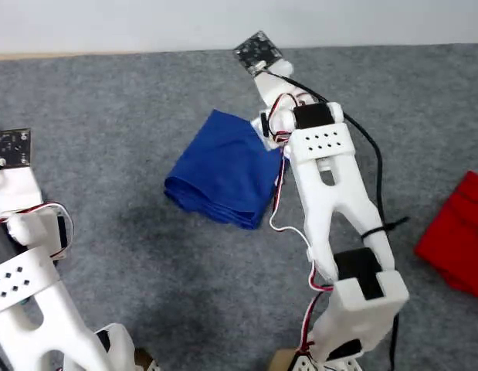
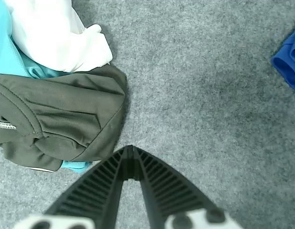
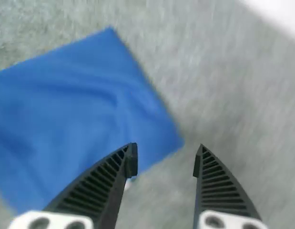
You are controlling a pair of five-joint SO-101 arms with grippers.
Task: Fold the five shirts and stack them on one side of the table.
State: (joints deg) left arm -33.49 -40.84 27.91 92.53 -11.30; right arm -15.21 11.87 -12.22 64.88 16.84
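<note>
The blue shirt (image 1: 223,170) is folded into a soft, flat square, with thick layers along one edge. It lies on the fuzzy grey counter (image 1: 130,294). The right gripper (image 3: 166,149) is partly open and holds nothing. One of its tips hangs over the shirt's corner, the other over bare counter. The left gripper (image 2: 131,149) is pressed together, empty. Just ahead of it lie a crumpled dark shirt (image 2: 61,119) and a white shirt (image 2: 56,38), touching.

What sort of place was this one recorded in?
Likely a robotics lab bench, not a home: a grey felt-covered table, a white plastic robot arm over it, and a folded blue shirt laid out for handling.
</note>
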